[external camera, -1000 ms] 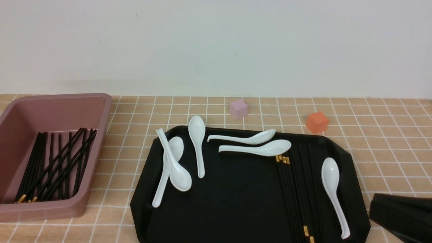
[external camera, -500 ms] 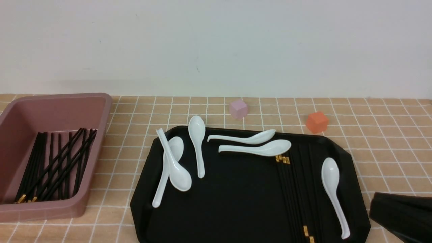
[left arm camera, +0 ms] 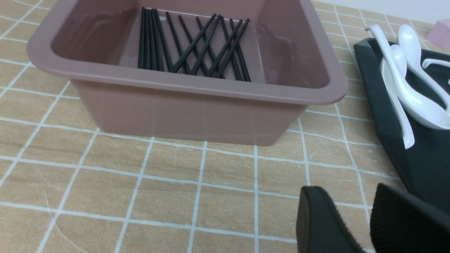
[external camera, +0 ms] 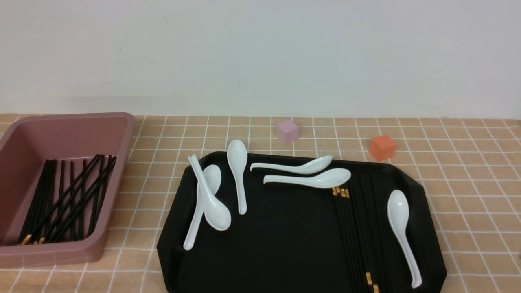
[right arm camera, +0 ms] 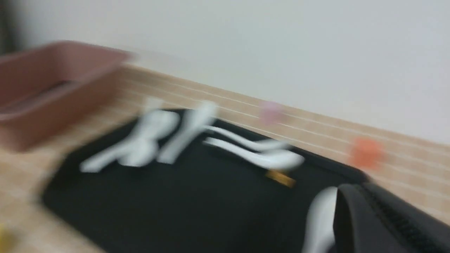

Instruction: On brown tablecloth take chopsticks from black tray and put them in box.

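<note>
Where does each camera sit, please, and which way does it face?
Front view: between the arms, looking forward over the deep mauve plastic tub and flat glossy black tray; no arm shows.
Left wrist view: on the left wrist, facing the tub, the tray's edge beside it; the left hand's dark fingers show.
Right wrist view: on the right wrist, facing across the tray, blurred; the right hand's dark fingers show.
Both wrist views share the tub and tray.

Unclear place; plain pale wall (external camera: pixel 260 57) behind grid-patterned brown tablecloth (external camera: pixel 480 183)
</note>
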{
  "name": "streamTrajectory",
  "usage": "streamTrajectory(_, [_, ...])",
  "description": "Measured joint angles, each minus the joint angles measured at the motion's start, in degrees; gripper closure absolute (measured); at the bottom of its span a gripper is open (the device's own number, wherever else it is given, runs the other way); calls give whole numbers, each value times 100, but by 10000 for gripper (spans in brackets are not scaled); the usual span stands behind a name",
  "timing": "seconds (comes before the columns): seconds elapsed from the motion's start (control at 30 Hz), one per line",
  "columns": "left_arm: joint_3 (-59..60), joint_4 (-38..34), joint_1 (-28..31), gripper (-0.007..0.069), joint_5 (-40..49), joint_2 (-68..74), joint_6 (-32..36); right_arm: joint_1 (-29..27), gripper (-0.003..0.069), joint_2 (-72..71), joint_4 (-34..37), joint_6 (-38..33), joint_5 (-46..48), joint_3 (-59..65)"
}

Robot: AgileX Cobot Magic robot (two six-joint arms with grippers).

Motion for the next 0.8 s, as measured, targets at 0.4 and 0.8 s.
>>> streamTrajectory(0.4, [0,0,0,385,0,0,0,-2051,612,-1245,25,-17,106,1441])
streamTrajectory(0.8, [0,0,0,385,0,0,0,-2051,593,-1247,41,-22,756,1413])
